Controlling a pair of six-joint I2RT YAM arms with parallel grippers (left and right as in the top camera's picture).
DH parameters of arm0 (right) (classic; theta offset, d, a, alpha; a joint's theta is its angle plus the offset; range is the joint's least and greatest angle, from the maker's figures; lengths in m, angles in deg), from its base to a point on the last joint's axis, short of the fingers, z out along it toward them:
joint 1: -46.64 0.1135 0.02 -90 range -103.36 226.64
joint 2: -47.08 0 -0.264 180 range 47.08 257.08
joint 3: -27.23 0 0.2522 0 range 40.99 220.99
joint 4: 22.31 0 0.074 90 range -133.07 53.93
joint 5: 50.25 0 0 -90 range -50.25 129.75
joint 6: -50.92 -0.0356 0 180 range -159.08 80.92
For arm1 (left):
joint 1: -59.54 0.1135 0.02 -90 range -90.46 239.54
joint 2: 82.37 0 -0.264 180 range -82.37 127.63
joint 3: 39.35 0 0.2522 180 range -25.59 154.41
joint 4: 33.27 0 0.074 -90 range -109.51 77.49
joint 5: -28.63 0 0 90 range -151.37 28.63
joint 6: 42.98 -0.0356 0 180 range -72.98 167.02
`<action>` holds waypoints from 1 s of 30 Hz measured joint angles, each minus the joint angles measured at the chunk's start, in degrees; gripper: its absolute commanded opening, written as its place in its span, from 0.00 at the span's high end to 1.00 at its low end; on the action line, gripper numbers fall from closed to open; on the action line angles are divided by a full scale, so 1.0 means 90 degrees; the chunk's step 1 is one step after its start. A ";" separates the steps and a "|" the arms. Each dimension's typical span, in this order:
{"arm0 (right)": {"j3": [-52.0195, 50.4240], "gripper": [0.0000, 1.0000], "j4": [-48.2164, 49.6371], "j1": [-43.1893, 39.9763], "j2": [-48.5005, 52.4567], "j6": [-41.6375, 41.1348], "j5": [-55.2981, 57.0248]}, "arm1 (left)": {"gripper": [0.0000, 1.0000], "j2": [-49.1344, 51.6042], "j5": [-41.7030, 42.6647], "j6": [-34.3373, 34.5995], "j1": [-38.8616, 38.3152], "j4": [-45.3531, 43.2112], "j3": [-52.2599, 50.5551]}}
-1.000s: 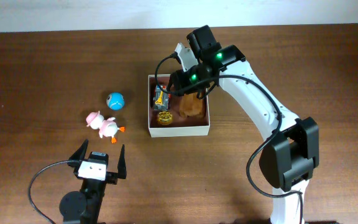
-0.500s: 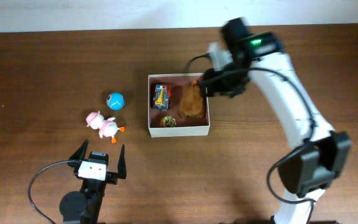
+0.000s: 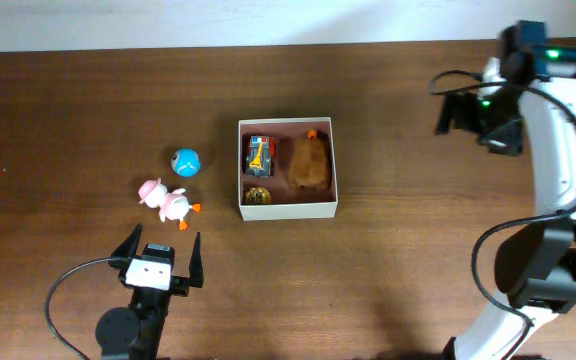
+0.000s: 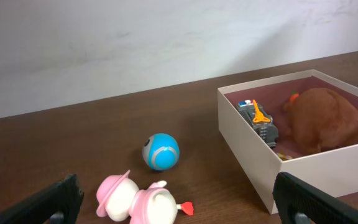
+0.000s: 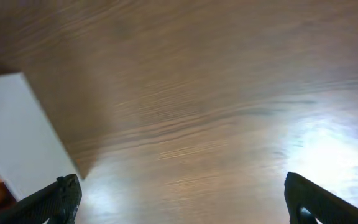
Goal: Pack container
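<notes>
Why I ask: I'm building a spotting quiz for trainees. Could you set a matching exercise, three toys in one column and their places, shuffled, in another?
Toys
1. blue ball
2. pink toy
3. brown plush toy

Places
a. inside the container, beside the toy car
b. on the table, closest to the open left hand
c. on the table, farther from that hand, outside the container

Pairs: 1-c, 2-b, 3-a.
</notes>
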 measured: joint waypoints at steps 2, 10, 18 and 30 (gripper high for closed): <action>0.0000 0.01 0.0000 -0.0189 0.0000 -0.0002 0.0017 | 0.00 0.0000 0.0000 -0.0007 0.0000 0.0000 0.0000; -0.0002 0.01 0.0000 -0.0403 0.0000 0.0000 0.0032 | 0.00 0.0002 -0.0138 -0.0010 0.0000 -0.0129 -0.0005; -0.0002 0.01 0.0002 -0.0403 0.0000 0.0000 0.0032 | 0.00 0.0243 0.0498 0.0044 0.0000 -0.0296 0.0148; -0.0027 0.01 -0.0005 -0.0403 0.0000 0.0000 0.0053 | 0.00 0.5207 0.0282 0.0041 0.0002 0.2312 0.4765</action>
